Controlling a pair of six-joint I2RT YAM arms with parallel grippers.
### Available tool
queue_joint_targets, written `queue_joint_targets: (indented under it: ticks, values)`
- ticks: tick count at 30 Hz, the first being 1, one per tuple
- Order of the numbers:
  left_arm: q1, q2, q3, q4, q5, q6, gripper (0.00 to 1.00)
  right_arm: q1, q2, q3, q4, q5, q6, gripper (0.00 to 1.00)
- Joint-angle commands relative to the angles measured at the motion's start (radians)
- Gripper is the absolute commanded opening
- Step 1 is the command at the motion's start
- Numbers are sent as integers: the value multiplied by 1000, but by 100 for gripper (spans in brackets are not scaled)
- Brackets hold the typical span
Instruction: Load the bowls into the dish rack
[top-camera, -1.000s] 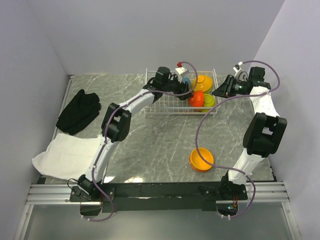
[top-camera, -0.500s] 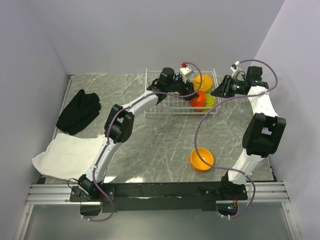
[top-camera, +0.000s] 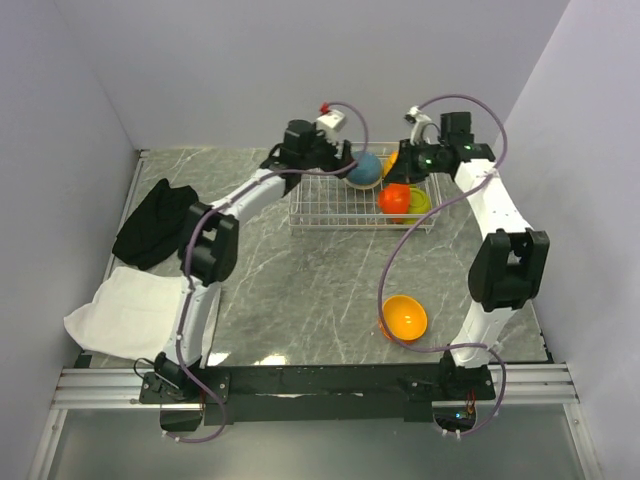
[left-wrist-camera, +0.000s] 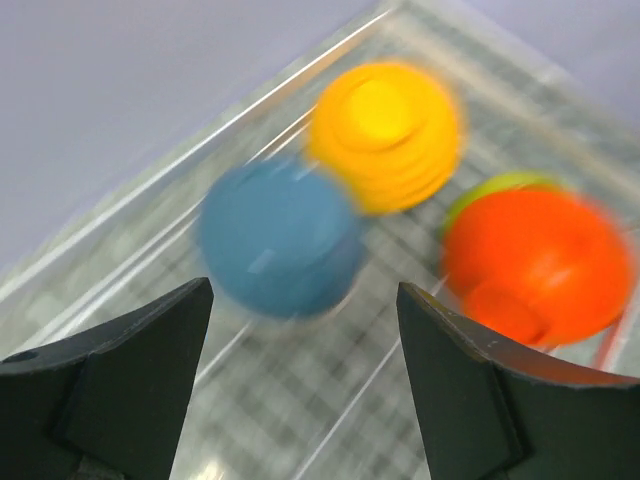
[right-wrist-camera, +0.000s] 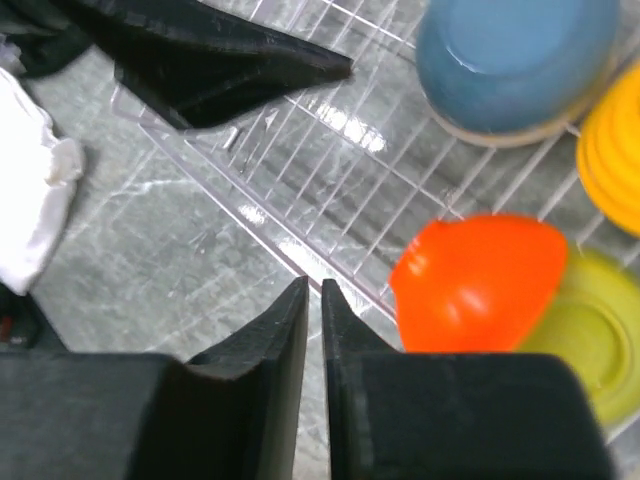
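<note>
The wire dish rack (top-camera: 318, 227) stands at the back of the table. In it lie a teal-blue bowl (top-camera: 364, 168), an orange bowl (top-camera: 393, 198), a lime green bowl (top-camera: 418, 204) and a yellow bowl (left-wrist-camera: 385, 135). Another orange bowl (top-camera: 405, 317) sits on the table in front of the right arm. My left gripper (left-wrist-camera: 303, 290) hangs open over the rack (left-wrist-camera: 330, 400), just short of the teal-blue bowl (left-wrist-camera: 280, 240), holding nothing. My right gripper (right-wrist-camera: 312, 285) is shut and empty above the rack's front rim (right-wrist-camera: 300, 255), beside the orange bowl (right-wrist-camera: 480, 280).
A black cloth (top-camera: 157, 222) lies at the left of the table and a white cloth (top-camera: 130, 310) at the near left. Walls close the back and both sides. The left gripper's dark fingers (right-wrist-camera: 220, 60) reach over the rack's left part.
The left gripper has drawn back to the left, and the teal-blue bowl now shows lying in the rack. The right arm has swung left over the rack and its jaws have closed.
</note>
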Motion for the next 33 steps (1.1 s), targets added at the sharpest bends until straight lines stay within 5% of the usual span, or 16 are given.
queue_joint_targets:
  ticks: [1,15,33]
  values:
    - [46,-173,-206,36,-110,-3,82,77,42,83,4,145,-42,15]
    - [108,-276,-308,-3,-192,13,86,190,134,189,-100,441,-180,1]
    - [116,-262,-281,-3,-183,2,87,240,139,141,-108,590,-262,0]
